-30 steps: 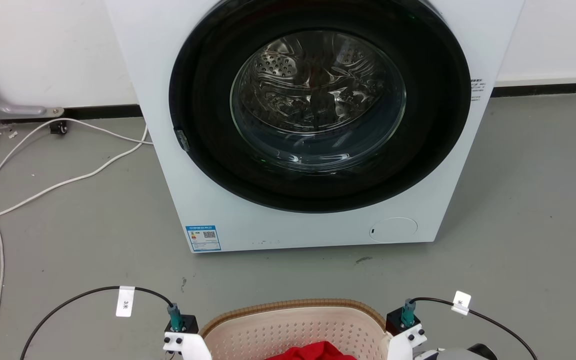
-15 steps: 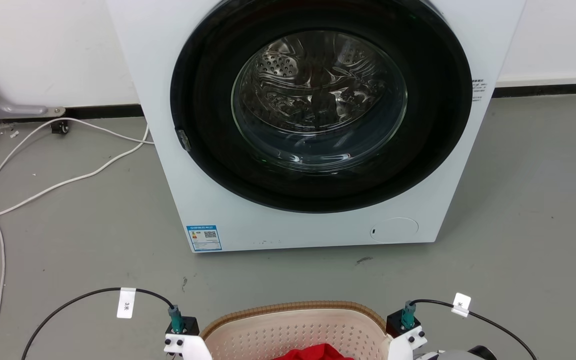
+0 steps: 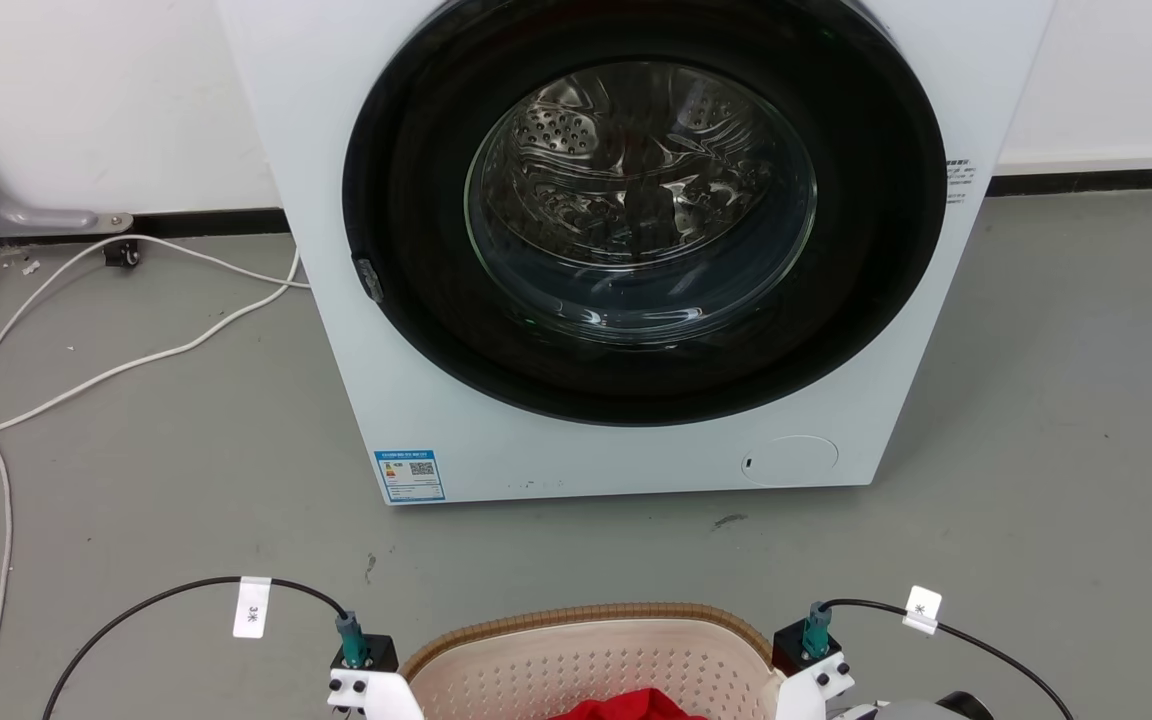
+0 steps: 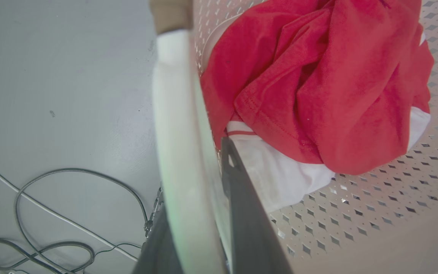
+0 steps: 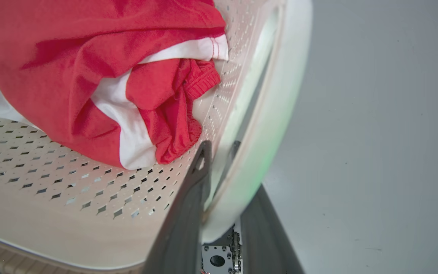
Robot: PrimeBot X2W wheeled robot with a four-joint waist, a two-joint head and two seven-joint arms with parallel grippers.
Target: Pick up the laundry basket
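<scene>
Laundry basket (image 3: 586, 668) of perforated cream plastic holds crumpled red cloth (image 4: 318, 76).

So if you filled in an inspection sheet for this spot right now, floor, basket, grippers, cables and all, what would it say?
Surface: grey floor, a few small marks.
Job's things: laundry basket in front of the washing machine, with red and white clothes inside.
Clutter: nothing seen.
Grippers: left gripper and right gripper each look shut on a white side handle of the basket, one finger inside, one outside.
Cables: white cords loop over the floor left of the machine; black tagged cables run to both wrists.
Surroundings: white machine with a round dark-rimmed glass door, white wall behind.
</scene>
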